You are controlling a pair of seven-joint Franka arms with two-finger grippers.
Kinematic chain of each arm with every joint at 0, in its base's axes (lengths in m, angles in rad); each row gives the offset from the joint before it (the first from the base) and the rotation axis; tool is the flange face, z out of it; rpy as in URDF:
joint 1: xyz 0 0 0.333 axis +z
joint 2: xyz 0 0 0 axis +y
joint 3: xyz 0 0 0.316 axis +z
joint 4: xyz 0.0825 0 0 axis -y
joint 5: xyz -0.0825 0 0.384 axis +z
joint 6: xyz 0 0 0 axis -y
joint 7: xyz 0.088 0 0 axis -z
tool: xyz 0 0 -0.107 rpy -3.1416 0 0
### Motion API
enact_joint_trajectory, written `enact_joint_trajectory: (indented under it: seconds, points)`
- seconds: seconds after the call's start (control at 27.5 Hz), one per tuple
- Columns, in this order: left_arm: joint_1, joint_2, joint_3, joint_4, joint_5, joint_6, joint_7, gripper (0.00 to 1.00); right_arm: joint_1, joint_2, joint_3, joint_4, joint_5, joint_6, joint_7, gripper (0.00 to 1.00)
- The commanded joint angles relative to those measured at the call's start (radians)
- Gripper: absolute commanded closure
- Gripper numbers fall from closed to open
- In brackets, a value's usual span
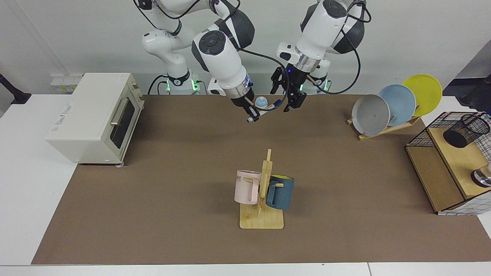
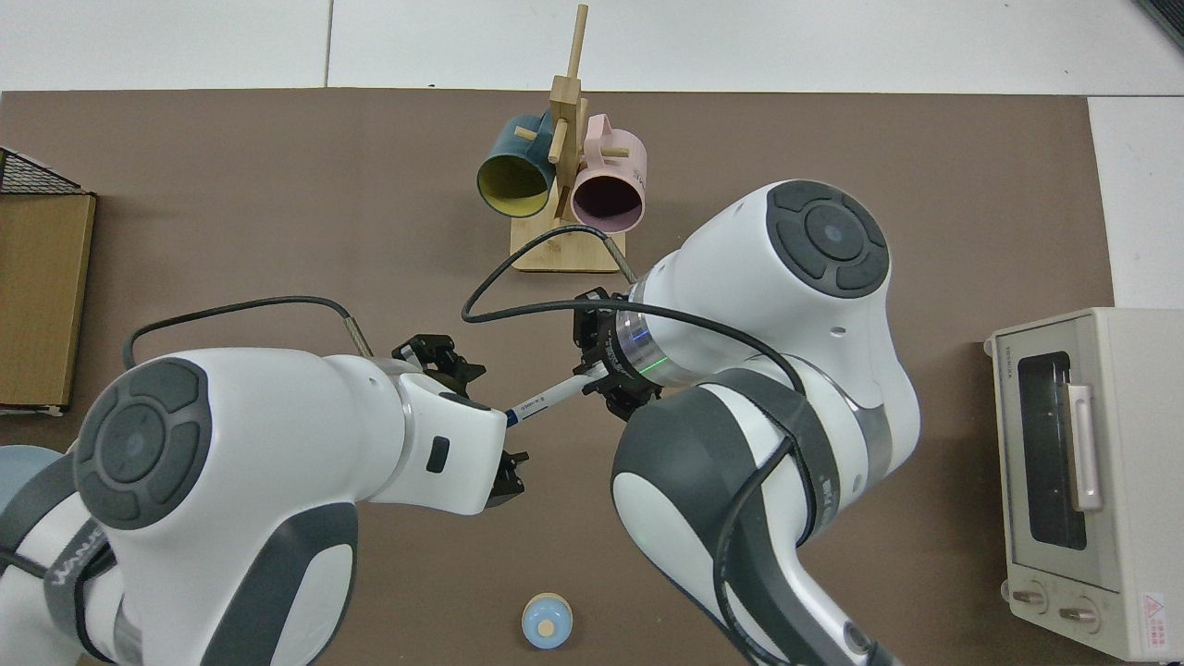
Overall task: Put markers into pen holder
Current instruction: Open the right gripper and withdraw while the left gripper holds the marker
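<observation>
In the top view the capped end of the marker is hidden under the wrist of the left arm, and the left gripper is largely covered by that wrist, so only its dark finger parts are seen on either side. In the facing view the marker is partly masked by a black cable. The pen holder is seen only in the facing view, tilted on the wooden top of the wire-grid shelf at the table's edge, well apart from both grippers; nothing can be made out inside it. A pink mug and a blue mug are hung on a wooden mug rack, and three plates are stood in a plate rack. The right gripper is held above the far middle of the table, pointed down and toward the other arm, its fingers closed on the marker's white barrel, with the marker slanted out toward the left gripper. The left gripper is hung just beside the marker's free end with its fingers spread apart, and nothing is gripped by it.
</observation>
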State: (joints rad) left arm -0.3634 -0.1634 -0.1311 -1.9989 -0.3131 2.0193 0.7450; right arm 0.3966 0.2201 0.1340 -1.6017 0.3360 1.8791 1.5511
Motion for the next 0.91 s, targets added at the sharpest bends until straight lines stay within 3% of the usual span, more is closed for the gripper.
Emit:
enact_joint_trajectory:
  seconds: [0.0,0.36,0.51,0.58,0.69,0.73,0.8,0.87]
  points:
    - [-0.025,-0.021,0.002,-0.057,-0.015,0.058,-0.012,0.12,0.007,0.001,-0.002,0.002,0.023,0.012,0.024,1.00]
    - [-0.025,-0.018,0.001,-0.058,-0.015,0.058,-0.023,0.54,0.010,-0.008,-0.004,-0.011,0.041,0.014,0.023,1.00]
    - [-0.025,-0.019,0.001,-0.058,-0.015,0.056,-0.024,0.80,0.010,-0.008,-0.004,-0.011,0.041,0.014,0.020,1.00]
    - [-0.025,-0.018,0.001,-0.058,-0.015,0.055,-0.024,0.98,0.010,-0.010,-0.004,-0.011,0.041,0.014,0.020,1.00]
    - [-0.025,-0.018,0.002,-0.060,-0.015,0.053,-0.024,1.00,0.010,-0.010,-0.004,-0.011,0.041,0.014,0.017,1.00]
    - [-0.025,-0.018,0.002,-0.060,-0.015,0.052,-0.024,1.00,0.010,-0.008,-0.004,-0.011,0.041,0.014,0.015,0.93]
    - [-0.025,-0.018,0.002,-0.058,-0.014,0.047,-0.023,1.00,0.010,-0.008,-0.004,-0.011,0.038,0.014,0.009,0.00]
    - [-0.025,-0.019,0.002,-0.060,-0.012,0.041,-0.021,1.00,0.010,-0.008,-0.004,-0.011,0.038,0.014,-0.012,0.00]
